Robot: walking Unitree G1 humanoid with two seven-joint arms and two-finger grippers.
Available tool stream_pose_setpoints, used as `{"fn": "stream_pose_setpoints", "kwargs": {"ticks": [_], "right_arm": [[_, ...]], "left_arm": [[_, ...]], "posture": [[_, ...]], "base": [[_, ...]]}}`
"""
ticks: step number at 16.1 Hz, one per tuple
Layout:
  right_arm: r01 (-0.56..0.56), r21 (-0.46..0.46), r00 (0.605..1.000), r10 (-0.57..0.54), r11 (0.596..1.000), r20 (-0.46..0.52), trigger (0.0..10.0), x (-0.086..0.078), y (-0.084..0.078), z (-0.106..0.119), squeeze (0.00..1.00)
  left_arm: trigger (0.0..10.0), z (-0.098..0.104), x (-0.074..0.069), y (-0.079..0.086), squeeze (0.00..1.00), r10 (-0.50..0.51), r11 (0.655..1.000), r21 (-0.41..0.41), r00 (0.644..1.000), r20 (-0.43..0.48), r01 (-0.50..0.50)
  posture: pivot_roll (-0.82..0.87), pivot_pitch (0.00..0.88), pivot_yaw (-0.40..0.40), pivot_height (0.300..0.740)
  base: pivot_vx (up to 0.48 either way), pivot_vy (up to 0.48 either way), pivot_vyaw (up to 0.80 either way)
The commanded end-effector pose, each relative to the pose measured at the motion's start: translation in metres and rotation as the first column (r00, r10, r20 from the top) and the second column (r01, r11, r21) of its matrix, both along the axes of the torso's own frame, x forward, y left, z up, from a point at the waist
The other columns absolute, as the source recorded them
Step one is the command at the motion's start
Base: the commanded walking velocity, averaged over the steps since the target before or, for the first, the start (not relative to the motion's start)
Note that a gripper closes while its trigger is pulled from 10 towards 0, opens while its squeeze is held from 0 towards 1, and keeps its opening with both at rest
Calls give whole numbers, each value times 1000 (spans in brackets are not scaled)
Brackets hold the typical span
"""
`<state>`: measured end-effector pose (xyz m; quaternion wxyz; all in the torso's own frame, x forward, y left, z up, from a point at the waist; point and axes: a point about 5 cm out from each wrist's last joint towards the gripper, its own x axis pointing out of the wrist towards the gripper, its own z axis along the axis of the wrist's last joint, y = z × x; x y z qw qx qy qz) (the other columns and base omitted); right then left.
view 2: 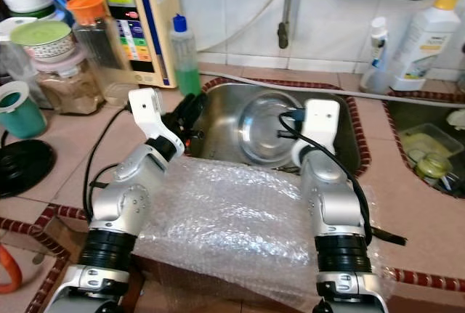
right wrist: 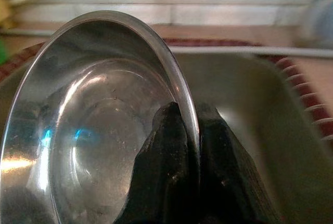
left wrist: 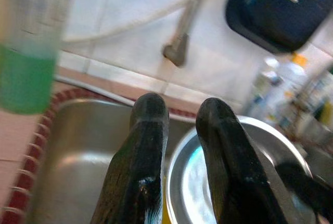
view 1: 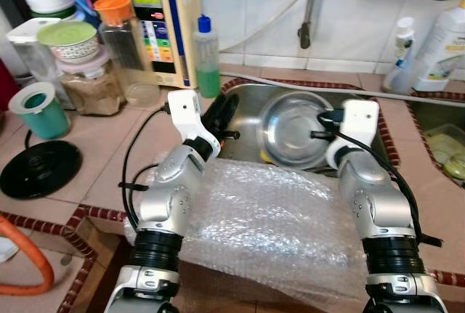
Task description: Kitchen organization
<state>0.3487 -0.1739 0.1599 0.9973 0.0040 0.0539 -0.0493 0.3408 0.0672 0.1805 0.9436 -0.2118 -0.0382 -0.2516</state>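
A round steel bowl (view 1: pixel 294 128) stands tilted in the steel sink (view 1: pixel 243 106). My right gripper (right wrist: pixel 190 114) is shut on the bowl's rim (right wrist: pixel 174 73), one finger inside and one outside. My left gripper (view 1: pixel 221 113) hovers over the sink's left side, beside the bowl; its two black fingers (left wrist: pixel 148 125) stand slightly open with nothing between them. A sheet of bubble wrap (view 1: pixel 269 218) lies over the counter's front edge between my two arms.
A green dish-soap bottle (view 1: pixel 207 59) stands at the sink's left corner beside a cream water appliance (view 1: pixel 163 15). Jars, a teal cup (view 1: pixel 36 110) and a black lid (view 1: pixel 40 168) crowd the left counter. The tap (view 1: pixel 309 15) hangs over the sink. Bottles (view 1: pixel 443 44) stand at right.
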Motion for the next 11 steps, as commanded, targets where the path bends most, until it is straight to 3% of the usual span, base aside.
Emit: {"fn": "stream_pose_setpoints", "kwargs": {"ticks": [1,4,9,10,11], "right_arm": [[27,-33,998,-25,999,62,0,4,2,10,0],[145,-146,984,-128,978,122,0,9,-12,5,0],[195,-368,976,-142,909,166,0,18,-24,-10,0],[183,-423,979,-123,887,165,2392,20,-23,-14,0],[164,-466,982,-97,870,165,3804,22,-20,-16,0]], "left_arm": [[10000,-6,-5,-3,1000,-39,997,60,999,-15,40],[10000,-33,-22,6,1000,-114,971,202,989,-93,131],[10000,-68,-38,23,1000,-148,920,329,966,-214,214],[10000,-71,-39,25,1000,-145,912,348,965,-220,216],[10000,-71,-39,25,1000,-142,908,360,965,-219,215]], "posture": [[5,0,88,740],[41,0,115,740],[68,0,127,740],[70,0,128,740],[78,0,127,740]], "base": [[0,0,0],[0,0,0],[0,0,0],[0,0,0],[0,0,0]]}}
